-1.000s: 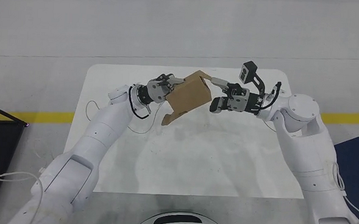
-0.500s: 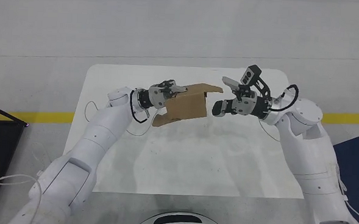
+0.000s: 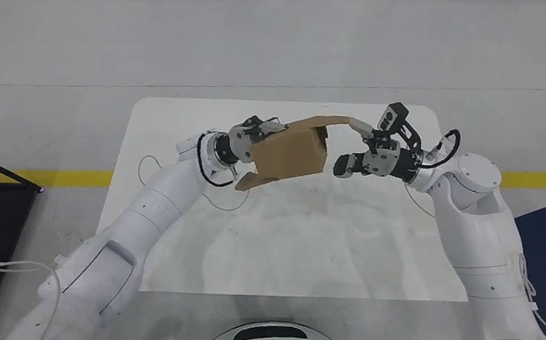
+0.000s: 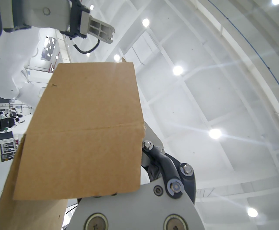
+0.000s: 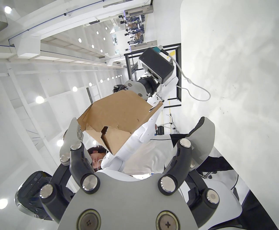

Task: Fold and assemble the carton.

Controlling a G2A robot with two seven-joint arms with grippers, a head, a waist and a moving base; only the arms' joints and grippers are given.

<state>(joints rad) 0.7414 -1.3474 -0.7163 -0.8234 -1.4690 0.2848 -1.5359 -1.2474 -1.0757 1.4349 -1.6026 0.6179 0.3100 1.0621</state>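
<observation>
1. Grey shop floor (image 3: 261,39) w/ a yellow line (image 3: 68,176) runs round the white counter (image 3: 250,252).
2. Carton (image 3: 292,152): brown corrugated tube, partly squared up. It's held in the air over the counter's far half, clear of it, btwn the two arms. Open end faces the right arm, w/ loose flaps at both ends.
3. Left end effector (image 3: 256,132): clenched on the carton's edge at the end away from the right arm. Looks like the sole support.
4. Right end effector (image 3: 342,144): released, spread wide, just off the open end. One finger (image 5: 73,135) sits right by a flap (image 5: 86,120); can't tell if they touch.
5. Handling, my read:
   - V. light and empty, so weight is no issue.
   - Board is stiff across panels but hinges freely at the scores.
   - The hollow will rack or cave if squeezed across.
   - Matte surface, so prob. decent friction.
   - Edges crush or tear under a hard pinch.
6. Where to grip, IMO:
   - Take a single wall or flap near a crease, pads flat on both faces, never across the tube.
   - To fold, push the flap mid-span close to its score.
   - Keep the other end pinned near a corner.
</observation>
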